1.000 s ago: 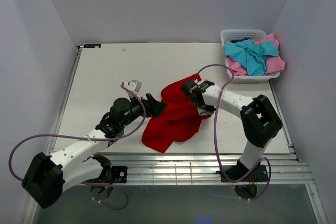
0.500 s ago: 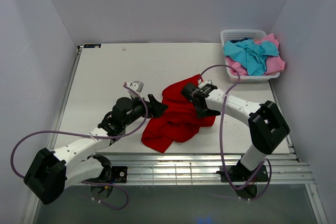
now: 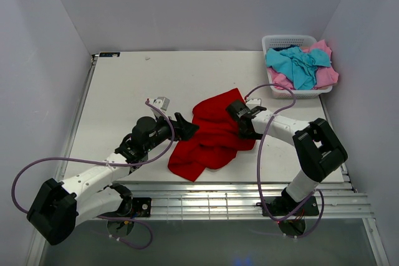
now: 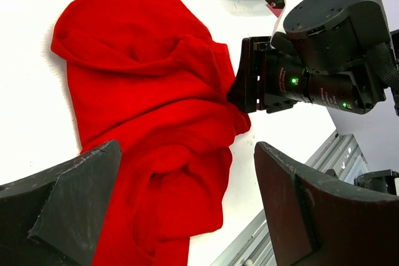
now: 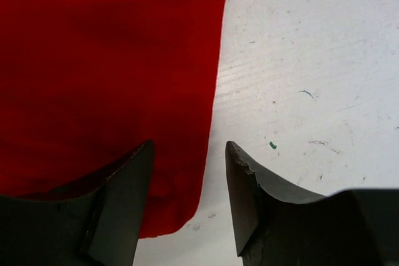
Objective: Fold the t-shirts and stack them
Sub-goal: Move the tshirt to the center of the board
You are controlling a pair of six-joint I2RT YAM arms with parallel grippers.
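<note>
A crumpled red t-shirt [image 3: 212,136] lies on the white table [image 3: 137,85] between my two arms. My left gripper [image 3: 187,126] is at its left edge, wide open, with folds of red cloth [image 4: 149,91] lying below between its fingers [image 4: 187,147]. My right gripper [image 3: 244,128] is at the shirt's right edge. Its jaws [image 5: 189,146] are open, one finger over the red cloth [image 5: 112,60], the other over bare table [image 5: 299,60]. Turquoise [image 3: 298,63] and pink [image 3: 327,76] t-shirts are heaped in the basket.
A white lattice basket [image 3: 298,93] stands at the back right corner, close to the right wall. A metal rail [image 3: 237,194] runs along the table's near edge. In the left wrist view the right arm's wrist [image 4: 312,73] is just beyond the shirt.
My right gripper has opened and let go of the red shirt, then shifted right along its edge. The shirt's right side now lies spread out further right. My left arm has barely moved.
</note>
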